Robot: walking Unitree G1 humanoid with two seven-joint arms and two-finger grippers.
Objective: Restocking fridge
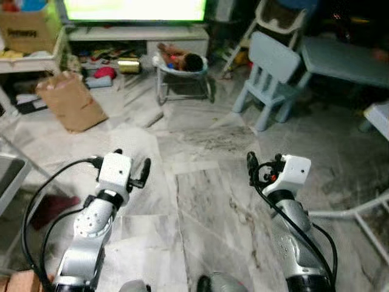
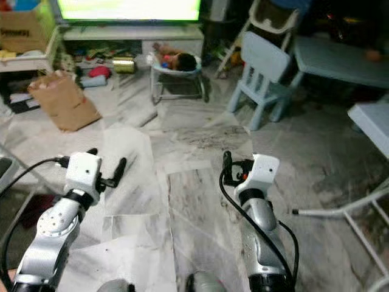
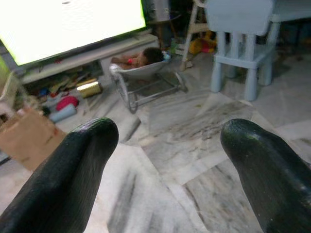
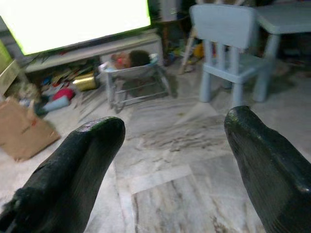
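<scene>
I stand on a grey marble floor (image 1: 206, 201) in a living room, both arms raised in front of me. My left gripper (image 1: 132, 161) is held low on the left, open, with nothing between its fingers (image 3: 73, 165). At the same height on the right, my right gripper (image 1: 264, 163) is also open and empty, its fingers (image 4: 267, 160) spread wide. A brown paper bag (image 1: 72, 100) lies on the floor ahead to the left, well beyond both grippers.
A bouncer seat (image 1: 181, 67) with a person lying in it stands ahead before a lit TV (image 1: 134, 9) and its low stand. A pale blue chair (image 1: 270, 76) and table (image 1: 346, 61) stand at right. A cardboard box (image 1: 27, 27) sits far left; white frame legs (image 1: 358, 213) at right.
</scene>
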